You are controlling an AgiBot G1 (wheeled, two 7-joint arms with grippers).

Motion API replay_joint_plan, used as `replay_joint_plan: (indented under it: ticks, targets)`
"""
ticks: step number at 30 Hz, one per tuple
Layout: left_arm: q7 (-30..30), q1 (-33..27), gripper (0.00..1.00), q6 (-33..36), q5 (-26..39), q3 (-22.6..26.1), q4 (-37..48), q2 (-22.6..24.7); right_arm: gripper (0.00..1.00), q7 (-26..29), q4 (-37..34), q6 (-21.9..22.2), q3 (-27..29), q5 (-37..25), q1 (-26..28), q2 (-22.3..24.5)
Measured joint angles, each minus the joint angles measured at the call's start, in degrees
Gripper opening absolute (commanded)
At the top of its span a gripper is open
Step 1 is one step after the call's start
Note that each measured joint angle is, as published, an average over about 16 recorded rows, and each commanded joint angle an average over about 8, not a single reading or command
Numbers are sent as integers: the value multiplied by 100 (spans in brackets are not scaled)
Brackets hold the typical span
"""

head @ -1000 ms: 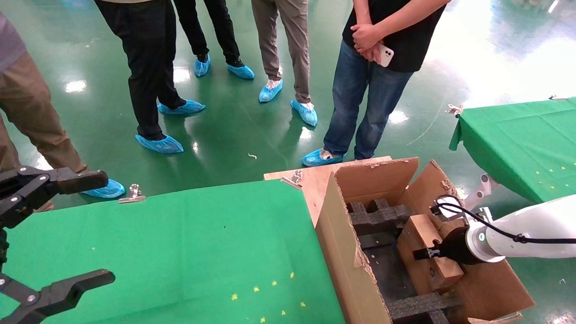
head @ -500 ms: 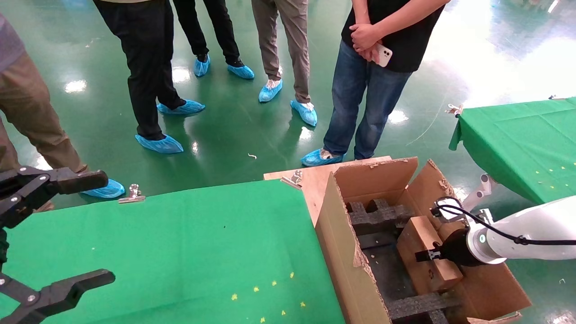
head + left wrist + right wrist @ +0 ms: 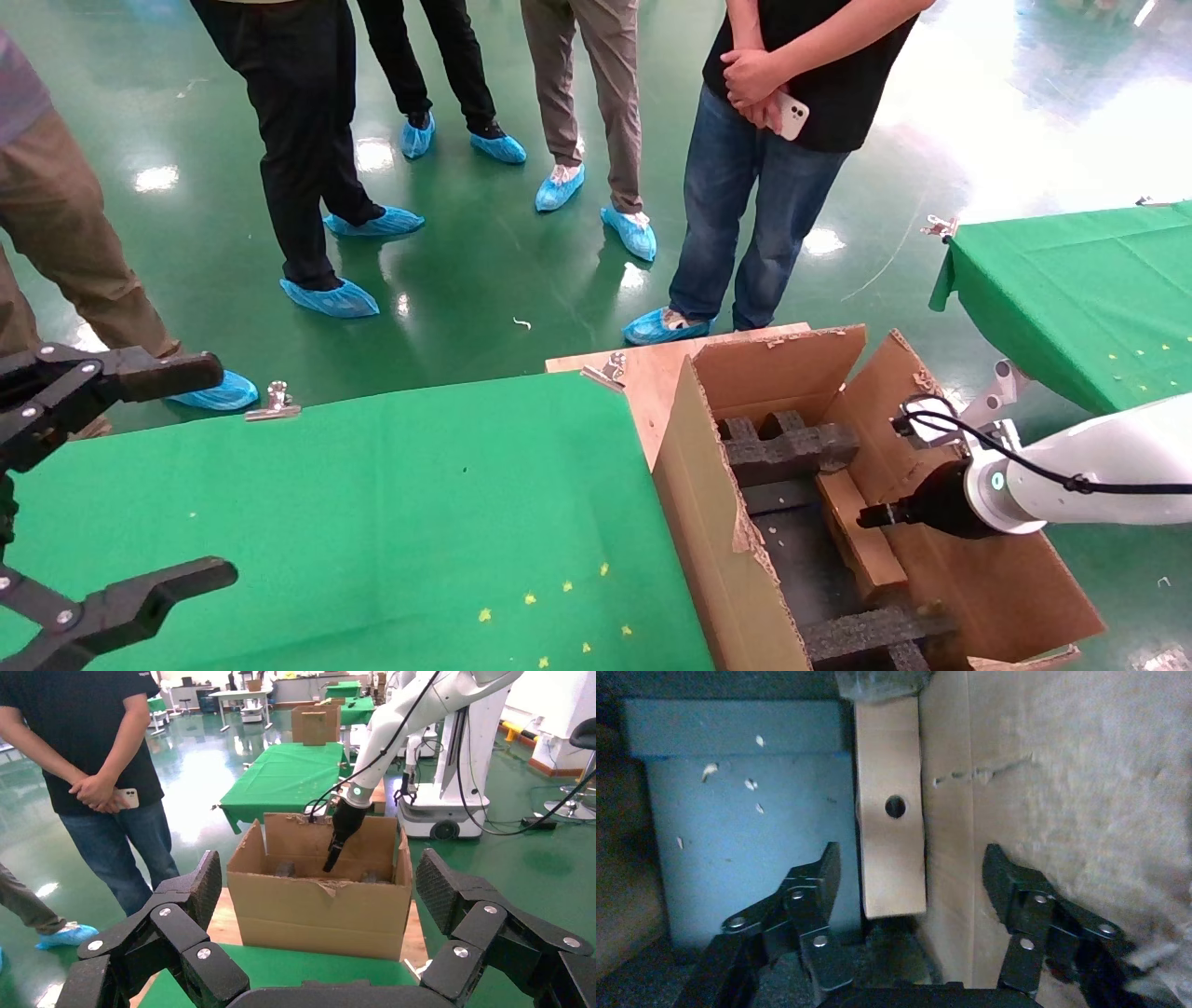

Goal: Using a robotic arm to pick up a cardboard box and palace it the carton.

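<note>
Left gripper (image 3: 112,485) parked at left over green counter (image 3: 372,522), jaws spread. Cardboard box (image 3: 861,545) down inside carton (image 3: 708,522), against right wall (beside black foam (image 3: 787,447)). Right gripper (image 3: 909,874) above it, jaws released.

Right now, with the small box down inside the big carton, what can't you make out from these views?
- Small brown cardboard box: whether it sits flat on the floor of the large corrugated carton; black foam inserts and carton walls hide its base in all views.
- Right end effector: fingertips hidden in the head view by its wrist; open in the right wrist view.
- Left end effector: cut off at the head view's edge.
</note>
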Motion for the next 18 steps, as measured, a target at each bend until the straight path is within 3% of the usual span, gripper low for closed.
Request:
replay_joint_plan:
  ticks: [18]
  targets:
    - [1,0,100,0,-1,1,0,0,100,-319,645,150,604,139,1245,259]
